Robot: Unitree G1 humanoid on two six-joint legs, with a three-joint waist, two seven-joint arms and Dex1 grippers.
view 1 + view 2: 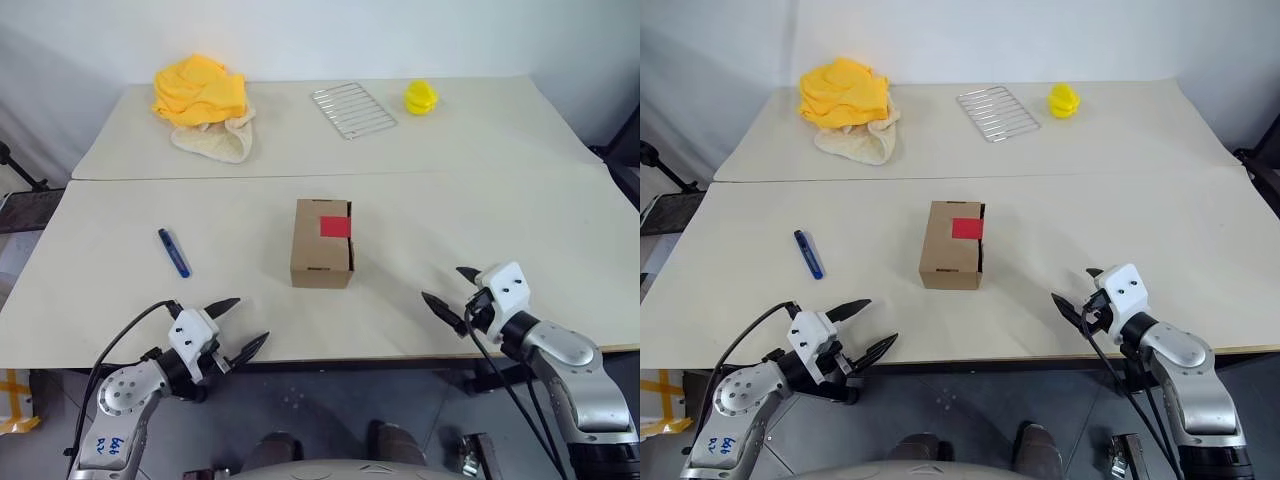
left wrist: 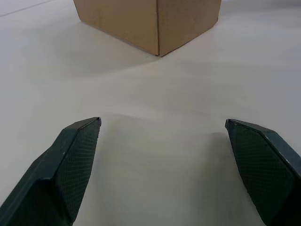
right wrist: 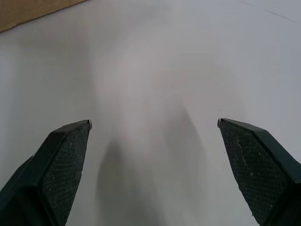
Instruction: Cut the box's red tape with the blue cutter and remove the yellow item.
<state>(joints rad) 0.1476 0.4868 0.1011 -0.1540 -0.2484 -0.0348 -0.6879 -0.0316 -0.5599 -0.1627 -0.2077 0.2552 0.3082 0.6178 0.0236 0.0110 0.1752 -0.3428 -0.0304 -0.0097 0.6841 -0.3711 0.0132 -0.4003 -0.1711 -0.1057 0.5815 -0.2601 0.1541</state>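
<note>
plain brown cardboard box (image 1: 322,245) with a bright red square of tape (image 1: 335,227) on top. slim blue pen-shaped cutter (image 1: 173,252) on the pale cream table (image 1: 480,210). orange-yellow cloth heap (image 1: 199,90) on a beige towel (image 1: 213,140), silver wire rack (image 1: 352,109), lemon-yellow ridged thing (image 1: 421,97). black cross-hatched fingers (image 2: 66,165) on white gripper bodies.

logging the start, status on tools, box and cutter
Left tool and right tool open, empty. Brown cardboard box shut, red tape square intact. Slim blue cutter untouched on table. Nothing in the way.
</note>
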